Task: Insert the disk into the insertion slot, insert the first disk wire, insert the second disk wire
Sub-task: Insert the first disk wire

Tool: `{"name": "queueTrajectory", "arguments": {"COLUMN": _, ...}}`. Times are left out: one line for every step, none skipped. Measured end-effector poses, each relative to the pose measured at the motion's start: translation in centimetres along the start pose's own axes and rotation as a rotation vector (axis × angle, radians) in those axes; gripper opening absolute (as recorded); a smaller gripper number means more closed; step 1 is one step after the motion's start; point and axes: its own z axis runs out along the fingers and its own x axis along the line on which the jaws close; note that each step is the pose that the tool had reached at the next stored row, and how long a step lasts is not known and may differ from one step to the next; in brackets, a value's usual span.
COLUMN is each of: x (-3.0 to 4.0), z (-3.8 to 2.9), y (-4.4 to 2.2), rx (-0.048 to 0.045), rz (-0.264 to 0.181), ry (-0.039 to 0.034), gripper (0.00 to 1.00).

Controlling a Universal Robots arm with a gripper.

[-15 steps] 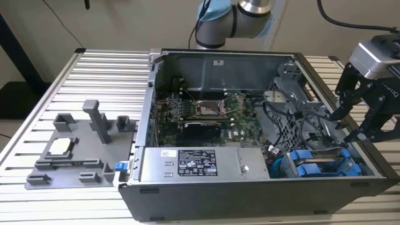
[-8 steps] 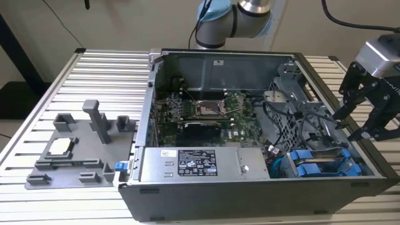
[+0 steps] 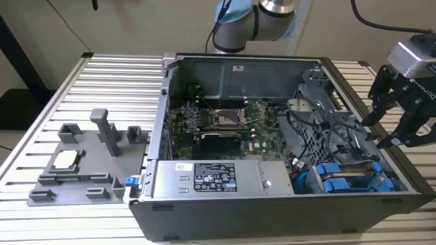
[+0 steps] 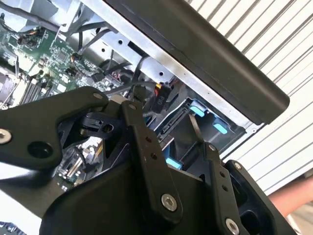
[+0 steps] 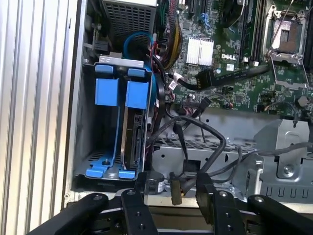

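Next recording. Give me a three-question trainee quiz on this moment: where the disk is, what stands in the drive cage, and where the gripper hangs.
1. True or false: the disk lies outside the computer case.
2. How many blue carriers stand in the drive cage? A: one. B: two. C: four.
3. Fill in: the gripper hangs over the case's wall on the exterior view's ____.

Key
1. False: it stands in the drive cage, in a blue carrier.
2. B.
3. right.
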Motion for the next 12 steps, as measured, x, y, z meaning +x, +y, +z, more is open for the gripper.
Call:
{"name": "queueTrajectory", "arguments": {"x": 0.0, "z": 0.04, "y": -0.19, "rx": -0.0069, "rz": 0.001, "ry": 0.0012, "gripper": 0.53}}
{"name": "queueTrajectory", "arguments": {"x": -0.01, "z": 0.09, "y": -0.34, "rx": -0.0134, "rz": 0.001, "ry": 0.0025, "gripper": 0.53}}
{"name": "queueTrajectory", "arguments": {"x": -0.01, "z": 0.13, "y": -0.5, "rx": -0.02, "rz": 0.002, "ry": 0.0037, "gripper": 0.53}}
{"name": "queueTrajectory", "arguments": {"x": -0.01, "z": 0.17, "y": -0.65, "rx": -0.0262, "rz": 0.003, "ry": 0.0045, "gripper": 0.53}}
{"name": "queueTrajectory", "arguments": {"x": 0.0, "z": 0.2, "y": -0.81, "rx": -0.0315, "rz": 0.003, "ry": 0.0049, "gripper": 0.53}}
{"name": "queueTrajectory", "arguments": {"x": 0.0, "z": 0.24, "y": -0.96, "rx": -0.0356, "rz": 0.003, "ry": 0.0049, "gripper": 0.53}}
{"name": "queueTrajectory", "arguments": {"x": 0.0, "z": 0.28, "y": -1.08, "rx": -0.0395, "rz": 0.003, "ry": 0.0051, "gripper": 0.53}}
{"name": "queueTrajectory", "arguments": {"x": -0.02, "z": 0.3, "y": -1.14, "rx": -0.0417, "rz": 0.003, "ry": 0.0054, "gripper": 0.53}}
{"name": "queueTrajectory", "arguments": {"x": -0.02, "z": 0.31, "y": -1.18, "rx": -0.043, "rz": 0.003, "ry": 0.0059, "gripper": 0.53}}
{"name": "queueTrajectory", "arguments": {"x": -0.02, "z": 0.34, "y": -1.21, "rx": -0.0435, "rz": 0.002, "ry": 0.0061, "gripper": 0.53}}
{"name": "queueTrajectory", "arguments": {"x": -0.02, "z": 0.36, "y": -1.26, "rx": -0.0438, "rz": 0.002, "ry": 0.0059, "gripper": 0.53}}
{"name": "queueTrajectory", "arguments": {"x": -0.01, "z": 0.38, "y": -1.31, "rx": -0.0439, "rz": 0.001, "ry": 0.0058, "gripper": 0.53}}
